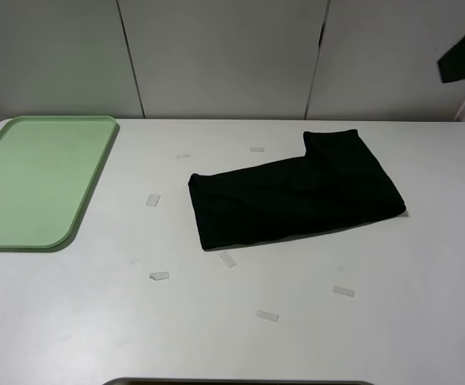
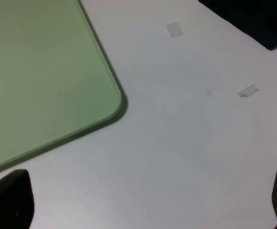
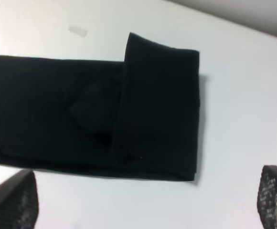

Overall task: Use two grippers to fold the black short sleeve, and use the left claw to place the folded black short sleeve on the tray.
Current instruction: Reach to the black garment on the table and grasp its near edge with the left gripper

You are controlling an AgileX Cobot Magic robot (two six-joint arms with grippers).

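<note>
**Both claws wide open, shirt only part-folded**

The left claw [image 2: 145, 207] hangs with its fingertips spread wide and nothing between them. It is over bare table [image 2: 176, 143], just off the rounded corner of the tray [image 2: 43, 71]. The right gripper [image 3: 143, 202] is spread just as wide, also holding nothing, and is poised above the black short sleeve [image 3: 105, 109].

Toward the front of the table, paper scraps [image 1: 268, 316] lie scattered. Beyond them the shirt lies right of centre as a long band, its right end turned back over itself. The tray sits at the far left, well apart from it.

To my eye another fold is wanted. Each claw should pinch through every layer at a corner of the band, and the two should lift level together so the layers don't slide. After that the left claw has a long carry across to the tray, so it needs a grip on the whole bundle.

The high view gives the whole layout but shows neither claw, only a dark shape in the upper corner, likely the right arm [image 1: 461, 52]. Only the wrist views show the open jaws. The right wrist view alone shows the flap's edges and a tucked lump beneath it. No lettering shows in any view.
</note>
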